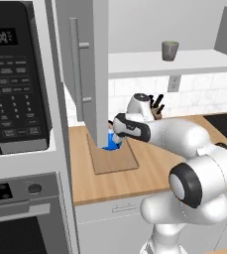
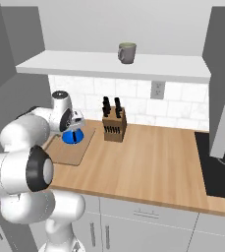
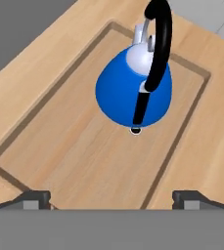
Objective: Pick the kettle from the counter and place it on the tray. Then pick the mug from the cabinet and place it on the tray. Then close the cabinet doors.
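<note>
- Pincer [image 3: 111, 197] spread wide, nothing between the fingertips [image 3: 35, 197]; both dark tips apart at the bottom of the hand view, with bare tray wood between them.
- Kettle [image 3: 133, 90] sat upright on the tray [image 3: 59, 146], ahead of and below the pincer, clear of both tips; free of any grip, so to all appearance set down and let go.
- Black arched handle standing up over the blue dome, turned toward the pincer; likely the part to take hold of, being the only thin part reachable from above.
- Kettle toward the far end of the tray from the pincer, inside the low rim; much bare board nearer the pincer, probably room enough for the mug.
- Mug [image 2: 126, 52] upright on the white shelf of the cabinet [image 2: 114, 66], high above the pincer and off to one side, well apart from it; not yet fetched.
- Cabinet doors [image 1: 87, 64] swung open, one panel hanging close beside the arm in the left base view; left open presumably to give access to the shelf.
- Knife block [image 2: 115, 125] on the counter [image 2: 153, 152] just beyond the tray, to be kept clear of when lifting away.
- First step judged done; mug and doors outstanding.
</note>
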{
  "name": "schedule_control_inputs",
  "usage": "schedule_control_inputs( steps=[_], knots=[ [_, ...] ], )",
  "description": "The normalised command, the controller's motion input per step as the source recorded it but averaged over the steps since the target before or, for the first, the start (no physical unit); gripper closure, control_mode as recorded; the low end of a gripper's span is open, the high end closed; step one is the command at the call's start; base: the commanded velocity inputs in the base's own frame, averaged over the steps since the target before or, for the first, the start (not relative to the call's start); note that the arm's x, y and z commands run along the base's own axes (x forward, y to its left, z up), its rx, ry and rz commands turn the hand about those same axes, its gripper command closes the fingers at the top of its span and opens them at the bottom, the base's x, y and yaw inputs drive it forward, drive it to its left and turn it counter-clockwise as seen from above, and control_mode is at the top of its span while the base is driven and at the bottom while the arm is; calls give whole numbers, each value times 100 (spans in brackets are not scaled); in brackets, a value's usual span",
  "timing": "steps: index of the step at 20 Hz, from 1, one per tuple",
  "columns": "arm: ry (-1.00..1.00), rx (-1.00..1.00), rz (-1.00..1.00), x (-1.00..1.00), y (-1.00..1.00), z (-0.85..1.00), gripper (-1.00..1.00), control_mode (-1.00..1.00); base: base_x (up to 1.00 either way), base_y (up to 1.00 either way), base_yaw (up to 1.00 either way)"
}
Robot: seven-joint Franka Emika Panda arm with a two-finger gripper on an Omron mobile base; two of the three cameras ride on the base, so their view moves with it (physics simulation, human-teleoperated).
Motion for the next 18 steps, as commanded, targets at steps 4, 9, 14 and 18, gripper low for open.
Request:
schedule_control_inputs(
  steps=[4, 9, 14, 18],
  knots=[
    [-8, 3, -20, -50, -19, 38, -100, -100, 0, 0, 0],
    [-10, 0, -14, -39, -13, 51, -100, -100, 0, 0, 0],
    [-17, 1, -13, -35, -3, 41, -100, -100, 0, 0, 0],
    [-22, 3, -12, -31, -5, 46, -100, -100, 0, 0, 0]
  ],
)
